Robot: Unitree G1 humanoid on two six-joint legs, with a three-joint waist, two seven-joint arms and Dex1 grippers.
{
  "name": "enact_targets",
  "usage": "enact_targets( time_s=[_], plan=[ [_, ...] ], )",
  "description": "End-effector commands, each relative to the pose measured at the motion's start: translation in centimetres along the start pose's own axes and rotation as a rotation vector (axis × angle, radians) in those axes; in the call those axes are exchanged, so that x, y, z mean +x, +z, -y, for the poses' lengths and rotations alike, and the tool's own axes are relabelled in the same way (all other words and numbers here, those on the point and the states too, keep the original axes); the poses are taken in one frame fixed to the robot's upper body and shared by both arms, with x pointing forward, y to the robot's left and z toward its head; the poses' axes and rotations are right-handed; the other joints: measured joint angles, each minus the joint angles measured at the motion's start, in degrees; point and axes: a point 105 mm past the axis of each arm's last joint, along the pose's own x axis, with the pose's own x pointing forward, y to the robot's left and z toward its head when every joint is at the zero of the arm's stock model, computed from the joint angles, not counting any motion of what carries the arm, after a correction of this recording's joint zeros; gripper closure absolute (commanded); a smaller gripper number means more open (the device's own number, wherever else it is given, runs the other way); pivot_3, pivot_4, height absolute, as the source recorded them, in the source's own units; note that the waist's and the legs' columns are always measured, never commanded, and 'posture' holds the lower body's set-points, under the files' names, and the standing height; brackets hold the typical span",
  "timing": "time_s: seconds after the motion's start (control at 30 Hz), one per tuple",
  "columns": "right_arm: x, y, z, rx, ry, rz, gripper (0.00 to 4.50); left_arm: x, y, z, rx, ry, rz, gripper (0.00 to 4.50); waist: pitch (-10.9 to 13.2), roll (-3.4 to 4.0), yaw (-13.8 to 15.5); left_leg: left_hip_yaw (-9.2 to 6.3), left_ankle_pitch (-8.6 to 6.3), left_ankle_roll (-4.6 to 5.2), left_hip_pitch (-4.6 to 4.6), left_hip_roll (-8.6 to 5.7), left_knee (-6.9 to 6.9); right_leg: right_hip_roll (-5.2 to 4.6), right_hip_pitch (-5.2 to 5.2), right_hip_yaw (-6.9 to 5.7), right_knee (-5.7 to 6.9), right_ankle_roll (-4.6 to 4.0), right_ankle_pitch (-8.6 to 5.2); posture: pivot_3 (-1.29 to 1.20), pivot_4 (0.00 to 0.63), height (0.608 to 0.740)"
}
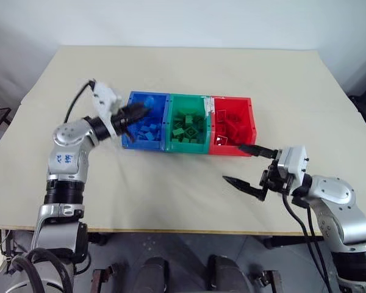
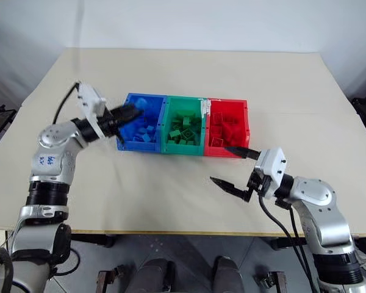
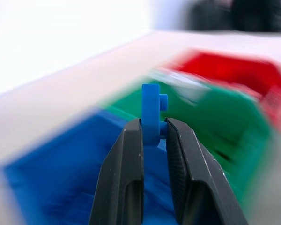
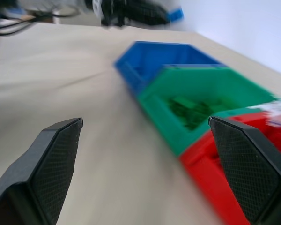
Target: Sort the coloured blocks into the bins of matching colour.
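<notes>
Carrying a blue block (image 3: 151, 112), pinched tight in the left claw (image 3: 154, 132), over the blue bin (image 1: 134, 144). Holding the right claw (image 1: 249, 165) wide open and empty beside the red bin (image 1: 249, 125). Next, probably: opening over blue to drop it.

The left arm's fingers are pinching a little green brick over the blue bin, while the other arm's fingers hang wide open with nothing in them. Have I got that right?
Not quite: the brick is blue, not green, as the left wrist view shows. The rest holds: the left gripper pinches it over the blue bin, and the right gripper stands wide open and empty.
</notes>
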Motion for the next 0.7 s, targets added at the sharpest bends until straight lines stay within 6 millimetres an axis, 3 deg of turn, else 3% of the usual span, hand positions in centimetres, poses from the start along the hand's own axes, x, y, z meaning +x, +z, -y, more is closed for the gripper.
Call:
enact_targets(
  time_s=[0.03, 0.07, 0.1, 0.27, 0.4, 0.7],
  plan=[
    [-0.2, 0.6, 0.7, -0.028, -0.028, 0.022, 0.00, 0.1, 0.3, -0.8, 0.002, 0.085, -0.009, 4.15, 0.00, 0.00, 0.00, 0.01, 0.00, 0.00, -0.01, 0.00, -0.02, 0.00, -0.01, 0.00, -0.02, 0.00, 0.00, 0.00, 0.150, 0.740],
    [-0.1, 0.6, 0.8, -0.031, -0.025, 0.019, 0.00, 0.1, -0.1, -0.7, -0.013, 0.088, -0.025, 4.15, 0.00, 0.00, -0.01, 0.01, 0.00, 0.00, -0.02, -0.01, -0.03, 0.01, -0.02, -0.01, -0.04, 0.00, 0.00, 0.00, 0.150, 0.740],
    [-0.1, 0.5, 0.9, -0.035, -0.025, 0.017, 0.00, 0.2, -0.3, -0.6, -0.014, 0.085, -0.029, 3.42, 0.00, 0.00, -0.01, 0.02, 0.00, 0.00, -0.02, -0.01, -0.03, 0.01, -0.02, -0.01, -0.04, 0.00, 0.00, 0.00, 0.150, 0.740],
    [0.1, 0.6, 1.5, -0.046, -0.030, 0.022, 0.00, -0.2, 0.3, -0.3, 0.005, 0.066, -0.013, 1.88, 0.00, 0.00, -0.04, 0.04, 0.00, 0.00, -0.02, -0.01, -0.03, 0.01, -0.02, 0.00, -0.06, 0.00, 0.00, 0.00, 0.150, 0.740],
    [-0.1, 0.3, 1.9, -0.044, -0.022, 0.007, 0.00, -2.2, -0.4, 0.1, 0.052, 0.024, -0.046, 0.63, 0.00, 0.00, -0.28, 0.04, 0.00, -0.01, -0.02, 0.00, -0.04, 0.01, -0.02, 0.00, -0.07, 0.00, 0.00, 0.00, 0.150, 0.740],
    [-1.5, -1.0, 1.2, -0.022, 0.134, -0.034, 0.00, -11.9, -3.2, 1.1, 0.170, -0.066, -0.228, 0.63, 0.00, 0.00, -1.44, 0.09, 0.00, -0.02, 0.03, 0.09, -0.25, 0.00, -0.06, 0.01, -0.18, -0.02, -0.01, 0.00, 0.150, 0.740]
  ],
)
